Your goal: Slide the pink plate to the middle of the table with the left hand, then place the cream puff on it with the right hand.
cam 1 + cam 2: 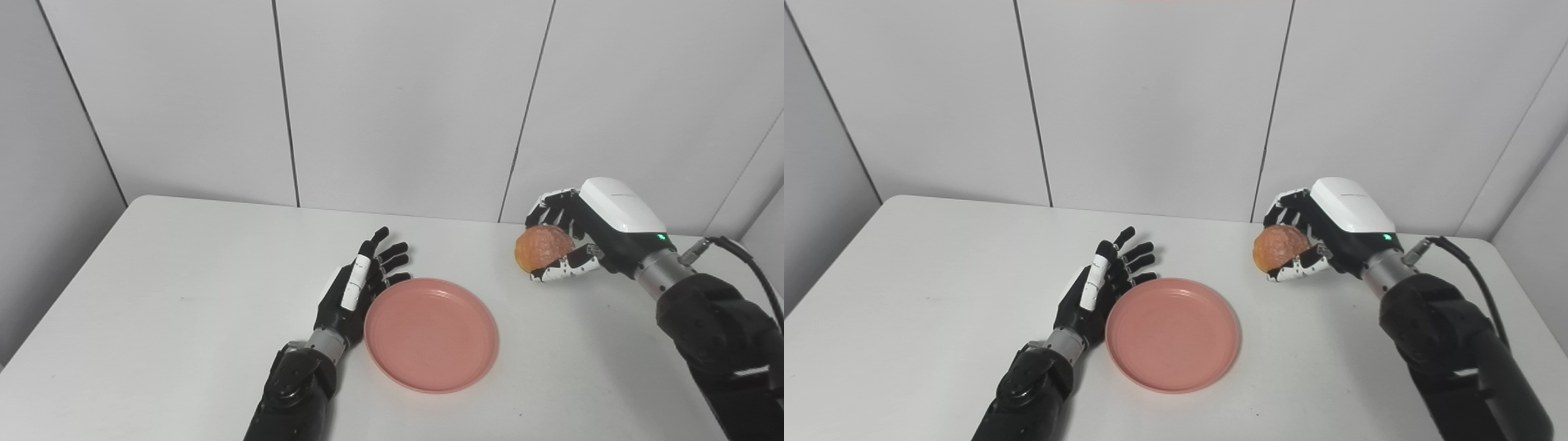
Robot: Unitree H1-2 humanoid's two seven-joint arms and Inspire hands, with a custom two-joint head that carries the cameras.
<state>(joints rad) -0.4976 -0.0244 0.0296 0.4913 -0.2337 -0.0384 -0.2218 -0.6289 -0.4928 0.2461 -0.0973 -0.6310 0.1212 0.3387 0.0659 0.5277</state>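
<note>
Your pink plate (431, 334) lies flat on the white desk (153, 306), roughly at the middle of it, and everything else can be placed from there. Nothing sits on the plate.

Your left hand (358, 288) stands on its edge just beside the plate's left rim, palm turned toward the plate, fingers (392, 262) spread apart and stretched out past the plate's far-left side. It holds nothing; the side of the palm looks to be against the rim, though you cannot tell for sure whether it is touching or only very close.

Your right hand (572, 236) is well to the right of the plate and beyond its far edge, raised above the desk. It is curled around the cream puff (542, 246), a golden-brown ball, with fingers over the top and the thumb underneath. The puff faces toward the plate side, clear of the desk and clear of the plate, its shadow falling on the desk below.
</note>
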